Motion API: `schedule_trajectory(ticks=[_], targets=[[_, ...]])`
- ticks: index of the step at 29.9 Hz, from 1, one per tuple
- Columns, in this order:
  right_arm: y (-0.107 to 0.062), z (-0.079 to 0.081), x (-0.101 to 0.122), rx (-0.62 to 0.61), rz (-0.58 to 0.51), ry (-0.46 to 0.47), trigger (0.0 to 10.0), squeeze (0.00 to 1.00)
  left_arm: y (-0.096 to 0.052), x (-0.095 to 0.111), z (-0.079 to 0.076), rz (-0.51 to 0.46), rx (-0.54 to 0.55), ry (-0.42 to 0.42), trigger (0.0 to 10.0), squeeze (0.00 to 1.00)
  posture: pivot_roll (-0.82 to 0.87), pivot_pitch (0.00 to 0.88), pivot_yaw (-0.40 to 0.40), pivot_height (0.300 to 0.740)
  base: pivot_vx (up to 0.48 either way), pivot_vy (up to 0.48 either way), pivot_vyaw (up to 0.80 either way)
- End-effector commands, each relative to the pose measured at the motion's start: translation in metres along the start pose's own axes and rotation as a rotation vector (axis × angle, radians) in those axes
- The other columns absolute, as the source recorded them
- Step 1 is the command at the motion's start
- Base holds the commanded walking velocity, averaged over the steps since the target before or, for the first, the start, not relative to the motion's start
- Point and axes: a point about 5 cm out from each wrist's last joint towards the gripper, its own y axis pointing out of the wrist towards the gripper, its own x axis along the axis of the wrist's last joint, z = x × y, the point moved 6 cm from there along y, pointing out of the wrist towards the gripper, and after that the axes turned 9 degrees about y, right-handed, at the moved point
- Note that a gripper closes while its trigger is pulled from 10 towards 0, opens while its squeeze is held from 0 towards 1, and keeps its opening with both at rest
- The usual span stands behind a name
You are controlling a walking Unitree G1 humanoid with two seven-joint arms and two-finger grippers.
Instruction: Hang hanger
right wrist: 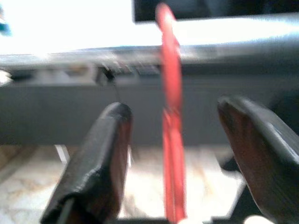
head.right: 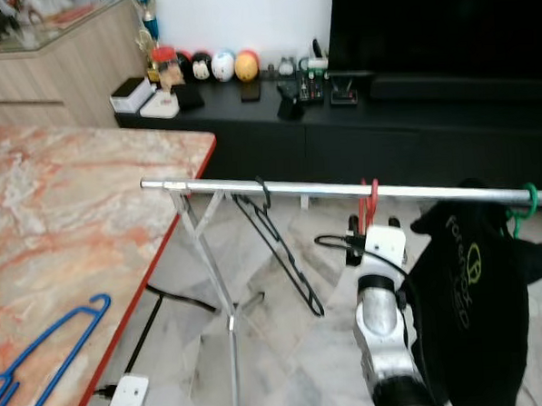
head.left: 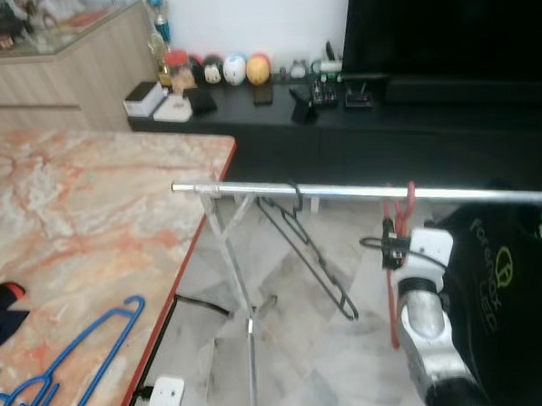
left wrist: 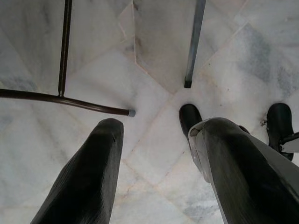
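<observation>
Our right pincer sits just below the silver rail, its fingers spread wide with the red hanger between them, neither pad touching it. The hanger's hook looks to be over the rail, though the wrist view is blurred, so we cannot be sure it is seated. If we pull back crookedly, a finger could snag the red wire and drag it off, or nudge the black garment just beside us. Our left pincer hangs open over the floor.
</observation>
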Motion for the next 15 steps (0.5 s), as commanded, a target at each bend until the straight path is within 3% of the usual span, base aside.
schedule_trajectory(ticks=[1, 4, 6, 9, 15], targets=[[-0.005, 0.004, 0.010, 0.011, -0.051, -0.006, 10.0, 0.00, -0.001, -0.006, 0.004, 0.020, 0.007, 0.000, 10.0, 0.00, -0.03, 0.000, 0.073, 0.740, 0.000, 0.000, 0.00], [-0.022, -0.004, 0.013, -0.026, -0.073, -0.030, 10.0, 0.00, -0.001, -0.006, 0.004, 0.020, 0.007, 0.000, 10.0, 0.00, -0.03, 0.000, 0.069, 0.740, 0.000, 0.000, 0.00], [-0.044, -0.023, 0.007, -0.116, -0.053, -0.047, 10.0, 0.00, -0.001, -0.006, 0.004, 0.020, 0.006, 0.001, 10.0, 0.00, -0.03, 0.000, 0.066, 0.740, 0.000, 0.000, 0.00], [-0.056, -0.033, -0.001, -0.162, -0.024, -0.059, 10.0, 0.00, -0.001, -0.006, 0.005, 0.020, 0.006, 0.002, 10.0, 0.00, -0.04, 0.000, 0.066, 0.740, 0.000, 0.000, 0.00], [-0.095, -0.078, -0.040, -0.399, 0.143, -0.043, 10.0, 0.00, -0.001, -0.006, 0.004, 0.020, 0.005, 0.005, 10.0, 0.00, -0.04, 0.000, 0.066, 0.740, 0.000, 0.000, 0.00]])
